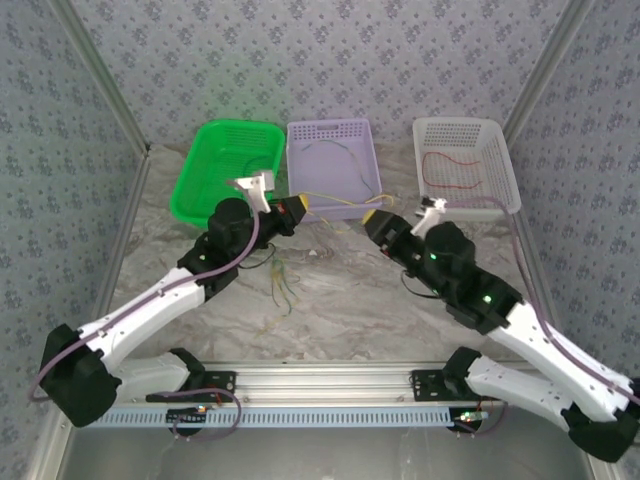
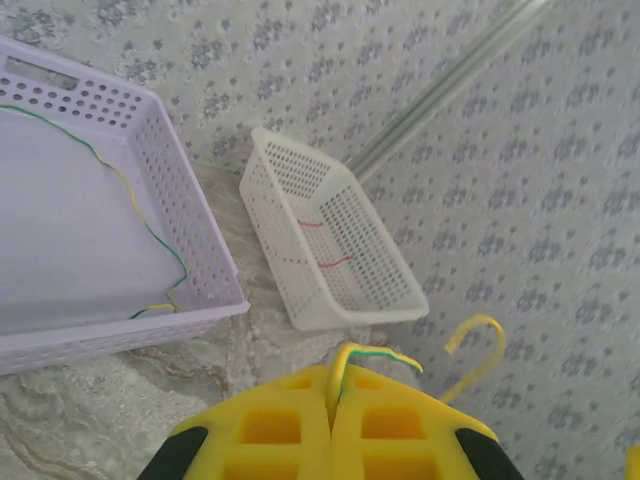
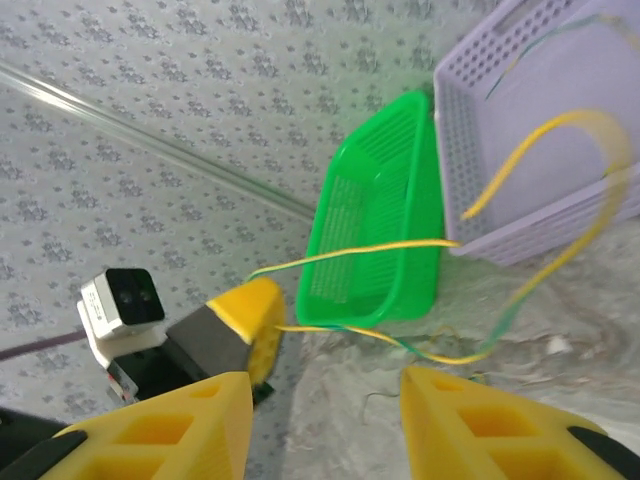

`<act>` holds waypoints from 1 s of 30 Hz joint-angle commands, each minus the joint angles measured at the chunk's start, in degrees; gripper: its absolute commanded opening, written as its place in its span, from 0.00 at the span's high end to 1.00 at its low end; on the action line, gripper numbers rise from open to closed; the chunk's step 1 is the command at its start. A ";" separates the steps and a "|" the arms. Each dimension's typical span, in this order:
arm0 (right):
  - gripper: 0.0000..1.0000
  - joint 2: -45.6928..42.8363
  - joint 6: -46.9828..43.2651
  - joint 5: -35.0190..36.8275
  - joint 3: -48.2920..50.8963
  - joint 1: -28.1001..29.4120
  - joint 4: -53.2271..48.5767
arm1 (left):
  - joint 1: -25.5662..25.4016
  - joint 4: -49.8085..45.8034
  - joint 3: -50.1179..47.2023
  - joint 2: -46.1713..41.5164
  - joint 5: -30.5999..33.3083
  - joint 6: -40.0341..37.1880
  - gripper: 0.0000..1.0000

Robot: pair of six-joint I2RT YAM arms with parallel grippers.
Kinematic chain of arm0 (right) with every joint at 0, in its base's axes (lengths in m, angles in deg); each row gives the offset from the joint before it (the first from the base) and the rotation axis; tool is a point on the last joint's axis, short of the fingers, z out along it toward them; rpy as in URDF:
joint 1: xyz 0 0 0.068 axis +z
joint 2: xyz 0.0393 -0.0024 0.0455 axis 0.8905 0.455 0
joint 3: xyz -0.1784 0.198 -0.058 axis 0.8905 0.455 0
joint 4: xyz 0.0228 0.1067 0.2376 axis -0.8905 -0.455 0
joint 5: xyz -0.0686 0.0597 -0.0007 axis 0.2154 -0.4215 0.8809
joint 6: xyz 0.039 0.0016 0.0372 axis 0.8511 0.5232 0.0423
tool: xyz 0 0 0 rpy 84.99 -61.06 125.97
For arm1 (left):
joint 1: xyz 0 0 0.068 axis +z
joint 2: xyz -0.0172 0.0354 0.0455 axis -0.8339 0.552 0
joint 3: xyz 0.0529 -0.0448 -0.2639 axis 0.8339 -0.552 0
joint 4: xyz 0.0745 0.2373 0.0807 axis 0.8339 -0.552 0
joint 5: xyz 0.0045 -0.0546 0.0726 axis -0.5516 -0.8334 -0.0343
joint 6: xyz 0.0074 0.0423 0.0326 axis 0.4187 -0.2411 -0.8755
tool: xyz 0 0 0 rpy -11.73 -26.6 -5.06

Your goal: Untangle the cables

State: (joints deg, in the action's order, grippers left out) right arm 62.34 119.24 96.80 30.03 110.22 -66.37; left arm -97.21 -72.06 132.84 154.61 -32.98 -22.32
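Green basket (image 1: 200,186) and white basket (image 1: 457,123) flank the lilac basket (image 1: 330,127) holding cables (image 2: 140,213).

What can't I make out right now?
- Top view: tangle of thin wires on the marble table, too small to trace crossings.
- Left wrist view: thin red wire in the white perforated plastic basket, mostly hidden by its wall.
- Right wrist view: thin yellow-green wire blurs near the lens.

- I'm seeing a yellow-green cable (image 2: 372,351) running from the closed left gripper (image 2: 333,388), sagging above the table (image 1: 350,295).
- A green-yellow cable (image 1: 345,155) is lying curved in the lilac basket (image 1: 330,127).
- A red cable (image 1: 455,165) is lying looped in the white basket (image 1: 460,122).
- A small tangle of cables (image 1: 280,285) is lying on the table.
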 commanded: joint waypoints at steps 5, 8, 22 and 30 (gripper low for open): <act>0.54 14.37 14.63 -4.69 -5.00 0.12 16.41 | -4.13 2.20 1.52 1.81 -0.06 -9.33 1.00; 0.53 18.38 22.10 -6.63 -5.07 -0.67 18.32 | -5.37 3.68 0.94 2.36 0.49 -10.44 1.00; 1.00 19.16 18.10 -7.97 -7.16 -6.03 14.19 | -9.52 -2.31 2.68 3.89 -1.44 -16.08 1.00; 1.00 24.20 -5.58 -15.01 -25.42 -8.52 -7.77 | -9.65 -12.50 8.32 7.36 -5.82 -20.65 1.00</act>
State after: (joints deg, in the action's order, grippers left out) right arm 86.16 124.02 83.07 9.96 102.90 -69.91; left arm -105.75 -76.09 139.99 160.14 -32.87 -39.58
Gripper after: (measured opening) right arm 0.061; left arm 0.061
